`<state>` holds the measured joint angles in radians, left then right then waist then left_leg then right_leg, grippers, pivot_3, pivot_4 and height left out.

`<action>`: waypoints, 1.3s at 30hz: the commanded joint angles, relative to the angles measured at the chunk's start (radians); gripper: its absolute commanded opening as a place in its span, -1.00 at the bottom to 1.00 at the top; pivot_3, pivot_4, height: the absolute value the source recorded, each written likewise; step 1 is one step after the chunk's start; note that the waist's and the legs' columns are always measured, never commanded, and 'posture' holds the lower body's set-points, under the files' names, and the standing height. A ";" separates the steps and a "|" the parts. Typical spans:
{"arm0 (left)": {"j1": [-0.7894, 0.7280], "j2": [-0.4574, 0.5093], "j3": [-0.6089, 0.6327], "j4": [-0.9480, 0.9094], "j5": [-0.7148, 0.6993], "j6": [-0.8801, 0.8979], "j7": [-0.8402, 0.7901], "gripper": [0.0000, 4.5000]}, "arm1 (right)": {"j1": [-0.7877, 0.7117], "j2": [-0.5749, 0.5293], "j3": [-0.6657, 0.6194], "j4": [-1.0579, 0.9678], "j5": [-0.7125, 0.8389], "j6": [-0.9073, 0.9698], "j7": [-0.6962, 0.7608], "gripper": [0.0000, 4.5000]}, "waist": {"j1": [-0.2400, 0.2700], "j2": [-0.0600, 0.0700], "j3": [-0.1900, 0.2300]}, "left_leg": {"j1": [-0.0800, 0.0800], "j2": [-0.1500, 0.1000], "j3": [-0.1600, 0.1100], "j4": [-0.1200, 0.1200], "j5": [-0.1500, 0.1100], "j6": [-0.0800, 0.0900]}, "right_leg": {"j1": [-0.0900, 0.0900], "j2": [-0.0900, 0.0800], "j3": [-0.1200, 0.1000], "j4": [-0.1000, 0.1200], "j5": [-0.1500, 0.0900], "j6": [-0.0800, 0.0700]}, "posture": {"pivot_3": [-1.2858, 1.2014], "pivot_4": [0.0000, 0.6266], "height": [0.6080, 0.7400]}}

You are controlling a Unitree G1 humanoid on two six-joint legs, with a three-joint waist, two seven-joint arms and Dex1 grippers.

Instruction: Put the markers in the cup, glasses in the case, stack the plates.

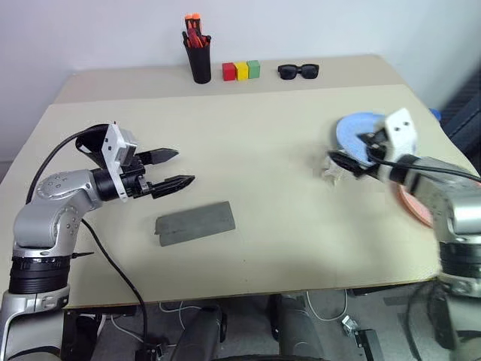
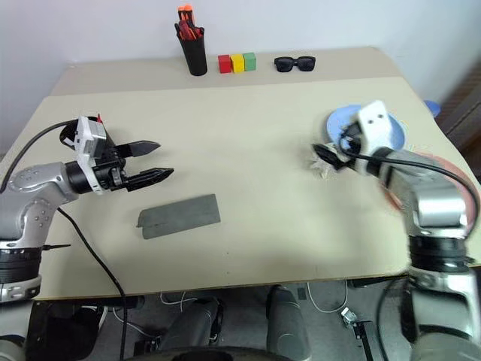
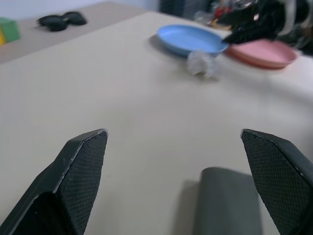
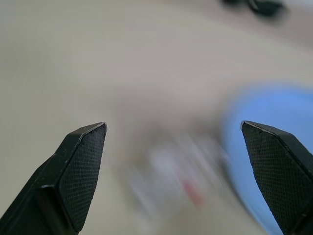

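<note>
Left gripper (image 1: 174, 169) spread wide above closed grey case (image 1: 195, 222), right gripper (image 4: 178, 147) spread empty, pink plate (image 3: 261, 51) clear from left wrist, blurred pale lump (image 3: 203, 62) beside blue plate (image 3: 190, 39) unidentifiable.

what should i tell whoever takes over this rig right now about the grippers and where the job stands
Left gripper: open, empty, above the table just behind the flat grey rectangular case.
Right gripper: open, empty, at the near edge of the light blue round plate.
Case: lid shut, lying on the near left part of the beige table.
Blue plate and pink round plate lie side by side on the right, not stacked.
A small crumpled clear object lies in front of the blue plate; I cannot tell what it is.
Left to do: stack the plates.
</note>
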<state>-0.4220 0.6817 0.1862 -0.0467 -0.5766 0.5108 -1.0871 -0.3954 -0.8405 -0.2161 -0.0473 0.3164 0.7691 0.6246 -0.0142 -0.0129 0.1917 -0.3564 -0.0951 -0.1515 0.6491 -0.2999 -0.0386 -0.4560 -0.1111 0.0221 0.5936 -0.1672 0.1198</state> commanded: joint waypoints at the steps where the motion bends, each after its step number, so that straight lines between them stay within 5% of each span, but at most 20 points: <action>1: -0.044 -0.011 0.000 0.033 -0.003 -0.057 -0.027 0.99 | 0.041 -0.046 -0.075 -0.055 -0.006 0.066 -0.028 1.00 | -0.002 0.000 0.000 | 0.000 0.001 0.002 0.000 0.000 0.000 | 0.000 0.000 0.001 0.000 0.000 0.000 | 0.03 -0.52 1.00; 11: -0.115 -0.041 -0.056 0.114 0.005 -0.141 -0.112 0.99 | 0.191 -0.086 -0.080 -0.024 -0.082 0.173 -0.105 1.00 | 0.002 0.000 0.000 | 0.001 0.003 0.010 0.004 0.000 0.001 | 0.003 0.000 0.001 0.000 0.001 0.001 | 0.03 -0.52 1.00; 14: -0.114 -0.035 -0.058 0.091 -0.005 -0.116 -0.119 1.00 | 0.181 -0.074 -0.084 0.011 -0.081 0.197 -0.117 0.60 | 0.001 0.000 0.000 | 0.001 0.003 0.011 0.004 -0.001 0.001 | 0.003 0.000 0.001 0.000 0.001 0.001 | 0.03 -0.52 1.00; 21: -0.097 -0.028 -0.045 0.052 -0.009 -0.087 -0.098 1.00 | 0.122 -0.070 -0.068 0.072 -0.105 0.160 -0.147 -0.97 | 0.001 0.000 0.000 | 0.001 0.003 0.011 0.005 -0.001 0.001 | 0.004 0.000 0.001 -0.001 0.001 0.002 | 0.03 -0.52 1.00; 27: -0.081 -0.033 -0.028 0.027 -0.007 -0.093 -0.054 1.00 | -0.088 -0.050 -0.034 0.222 -0.187 -0.044 -0.235 -0.97 | 0.000 0.000 0.000 | 0.002 0.003 0.011 0.005 -0.001 0.001 | 0.005 0.000 0.001 -0.001 0.002 0.002 | 0.03 -0.52 1.00; 39: -0.028 -0.022 -0.005 -0.070 -0.029 -0.057 0.031 1.00 | -0.423 0.111 0.223 0.590 -0.303 -0.377 -0.115 -0.97 | 0.000 0.000 0.000 | 0.001 0.004 0.012 0.005 -0.001 0.001 | 0.004 0.000 0.001 -0.003 0.002 0.003 | 0.03 -0.52 1.00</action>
<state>-0.4543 0.6457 0.1458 -0.0700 -0.5810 0.4495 -1.0691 -0.7772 -0.7256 0.0151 0.5165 0.0215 0.4248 0.4934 -0.0143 -0.0132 0.1920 -0.3557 -0.0915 -0.1397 0.6539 -0.3005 -0.0374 -0.4514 -0.1114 0.0235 0.5898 -0.1649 0.1226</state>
